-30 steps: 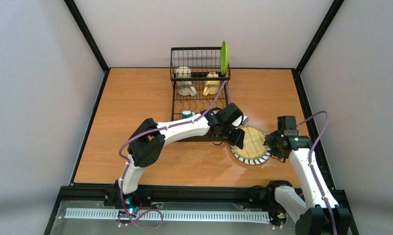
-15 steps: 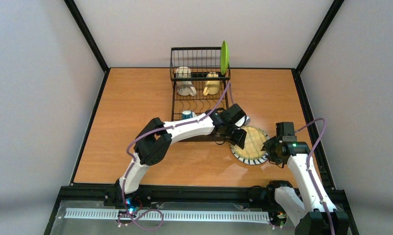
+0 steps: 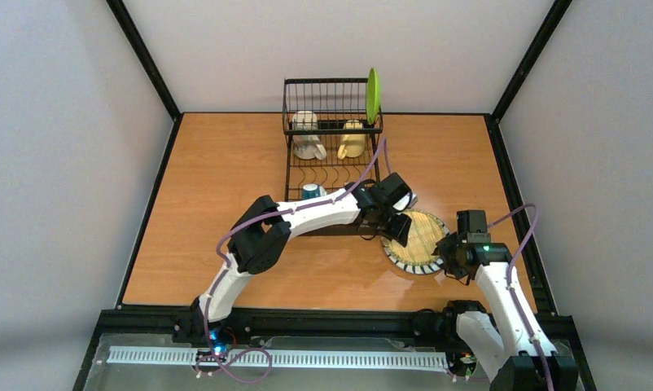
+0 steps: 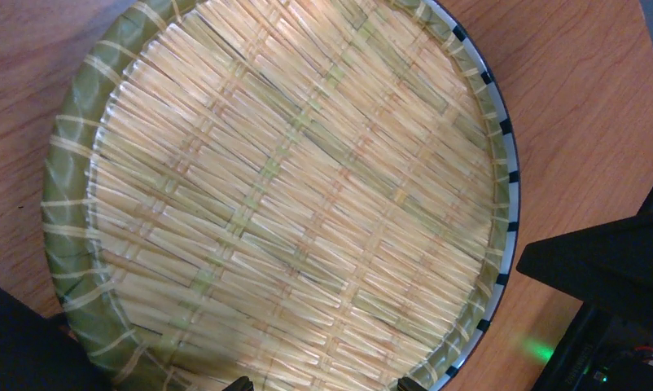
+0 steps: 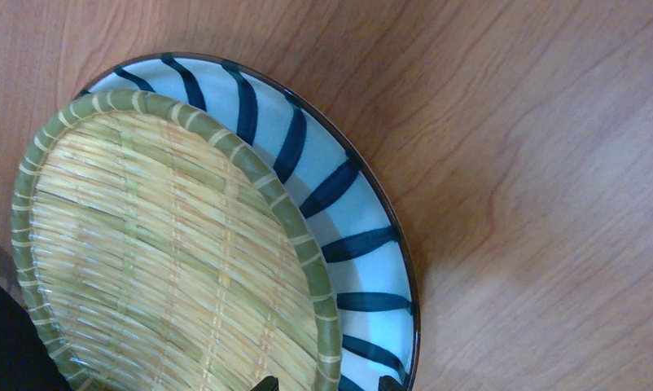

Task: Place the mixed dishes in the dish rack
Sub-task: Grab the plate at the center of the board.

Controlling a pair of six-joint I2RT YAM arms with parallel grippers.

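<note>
The black wire dish rack (image 3: 327,81) stands at the back. Its basket holds a white mug (image 3: 307,137) and a cream-yellow mug (image 3: 352,140), and a lime-green plate (image 3: 373,94) stands upright at its right side. A teal-and-white bowl (image 3: 311,191) rests in the plate slots. Right of the rack, a white plate with dark blue stripes (image 3: 405,263) (image 5: 352,216) lies on the table under a round woven bamboo tray (image 3: 419,232) (image 4: 291,187) (image 5: 160,269). My left gripper (image 3: 396,227) (image 4: 323,384) hovers open over the tray. My right gripper (image 3: 453,249) (image 5: 327,383) is open, its fingertips straddling the tray's rim at the plate's right edge.
Black frame rails (image 3: 514,204) border the wooden table (image 3: 217,195) on the left, right and near sides. The right arm's dark body (image 4: 608,261) shows at the edge of the left wrist view, close beside the plate.
The right gripper has drawn a little nearer the front edge and leftward along the plate's rim. The left arm's elbow has shifted right. Both jaws stay as they were.
</note>
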